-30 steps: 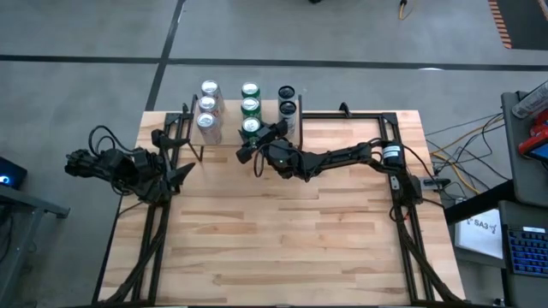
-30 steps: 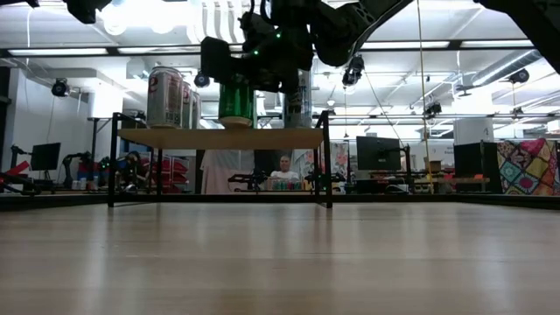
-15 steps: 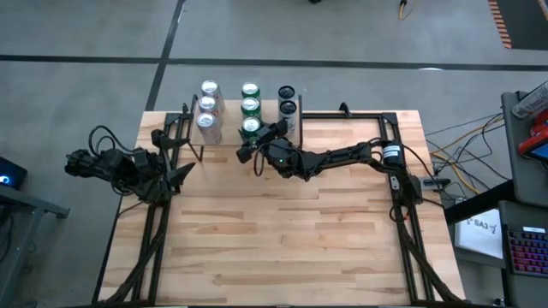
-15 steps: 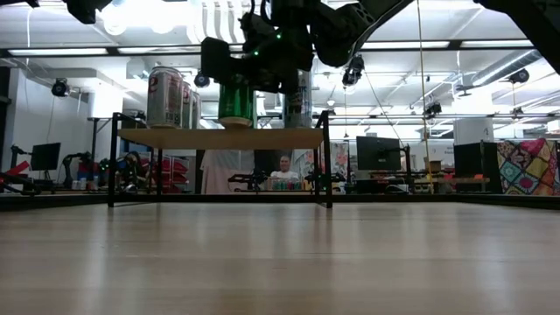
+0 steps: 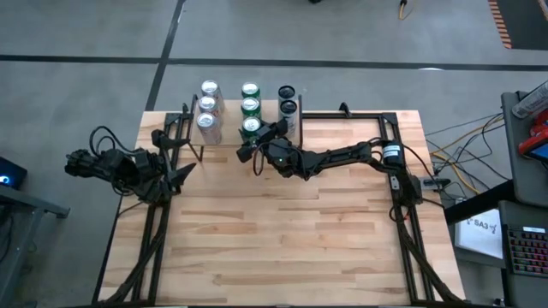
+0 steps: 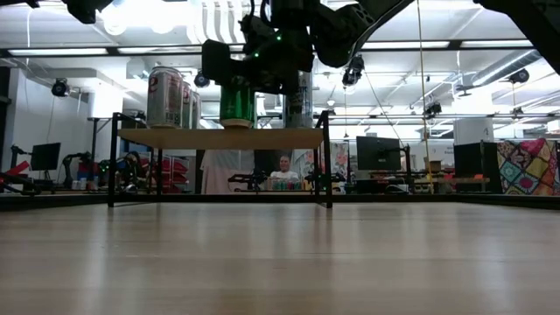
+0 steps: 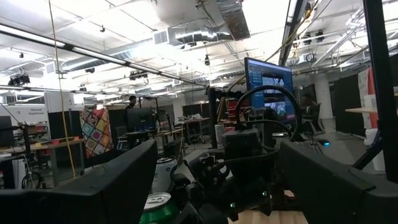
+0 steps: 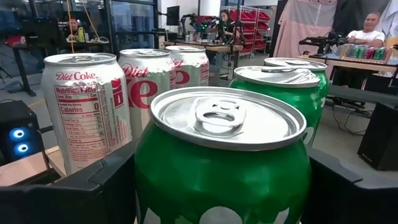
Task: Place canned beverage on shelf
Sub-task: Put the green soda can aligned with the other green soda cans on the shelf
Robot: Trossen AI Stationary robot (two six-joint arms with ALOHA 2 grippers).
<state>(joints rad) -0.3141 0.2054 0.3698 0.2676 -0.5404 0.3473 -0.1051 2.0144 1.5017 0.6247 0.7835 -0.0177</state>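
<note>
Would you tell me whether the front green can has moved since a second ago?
No: the front green can stands at the same spot on the shelf.

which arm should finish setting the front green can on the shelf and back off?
Right. The right gripper already straddles the front green can, which stands on the shelf, so it likely only needs to back away. The left gripper waits by the table's left edge.

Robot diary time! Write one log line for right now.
right gripper: jaws open around green can | green can: on shelf | left gripper: idle, table's left edge
</note>
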